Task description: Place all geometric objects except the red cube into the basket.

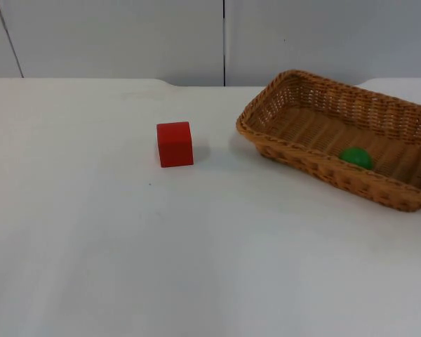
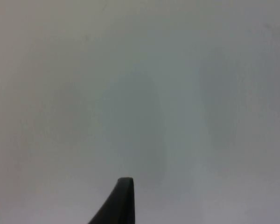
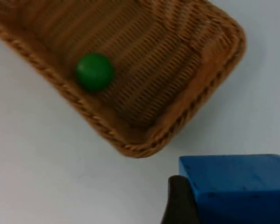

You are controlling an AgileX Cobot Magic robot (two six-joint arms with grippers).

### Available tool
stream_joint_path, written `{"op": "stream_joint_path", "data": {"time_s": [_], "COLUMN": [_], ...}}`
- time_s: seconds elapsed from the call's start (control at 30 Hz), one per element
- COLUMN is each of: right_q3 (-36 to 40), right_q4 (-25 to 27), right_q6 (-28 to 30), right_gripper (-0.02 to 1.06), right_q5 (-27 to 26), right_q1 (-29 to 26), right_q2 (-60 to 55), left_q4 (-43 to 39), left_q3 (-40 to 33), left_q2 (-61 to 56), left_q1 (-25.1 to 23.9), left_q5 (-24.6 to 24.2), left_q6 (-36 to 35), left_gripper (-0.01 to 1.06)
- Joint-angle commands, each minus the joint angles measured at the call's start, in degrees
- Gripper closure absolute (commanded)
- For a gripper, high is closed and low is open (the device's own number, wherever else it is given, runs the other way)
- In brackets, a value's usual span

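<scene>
A red cube (image 1: 175, 144) sits on the white table (image 1: 91, 232), left of a woven wicker basket (image 1: 266, 137) at the right. A green ball (image 1: 356, 157) lies inside the basket near its front wall. In the right wrist view my right gripper (image 3: 224, 205) is shut on a blue block (image 3: 238, 186), held above the table just outside a rounded corner of the basket (image 3: 144, 147). The green ball (image 3: 94, 71) rests on the basket floor beyond it. My left gripper (image 2: 122, 203) hangs over bare white table.
A grey partition wall (image 1: 217, 38) closes off the far edge of the table. White table surface stretches across the front and the left of the red cube.
</scene>
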State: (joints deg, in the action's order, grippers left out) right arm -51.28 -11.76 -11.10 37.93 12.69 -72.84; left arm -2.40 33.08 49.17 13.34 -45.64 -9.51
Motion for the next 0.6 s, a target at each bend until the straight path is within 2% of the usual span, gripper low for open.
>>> {"op": "stream_joint_path", "data": {"time_s": [0.0, 0.13, 0.3, 0.37, 0.57], "right_q3": [-2.9, -8.4, -18.9, -20.8, -26.9], "right_q4": [0.1, 0.1, 0.3, 0.6, 3.7], "right_q6": [0.5, 1.7, 1.7, 1.7, 1.7], "right_gripper": [1.04, 1.04, 1.04, 1.04, 1.04], "right_q5": [0.2, 0.3, 0.3, 0.3, -5.0], "right_q1": [-1.1, -1.0, -1.0, -1.0, -1.0], "right_q2": [-4.3, -12.6, -26.4, -28.4, -37.7], "left_q4": [-0.2, -0.2, -0.2, -0.2, -0.2], "left_q3": [-0.1, -0.1, -0.2, -0.2, -0.2], "left_q2": [-0.5, -0.5, -0.5, -0.5, -0.5], "left_q1": [-0.1, -0.1, -0.1, -0.1, -0.1], "left_q5": [0.1, 0.1, 0.5, 0.6, 1.0], "left_q6": [-0.2, -0.2, -0.2, -0.2, -0.2], "left_gripper": [0.00, 0.00, 0.00, 0.00, 0.00]}}
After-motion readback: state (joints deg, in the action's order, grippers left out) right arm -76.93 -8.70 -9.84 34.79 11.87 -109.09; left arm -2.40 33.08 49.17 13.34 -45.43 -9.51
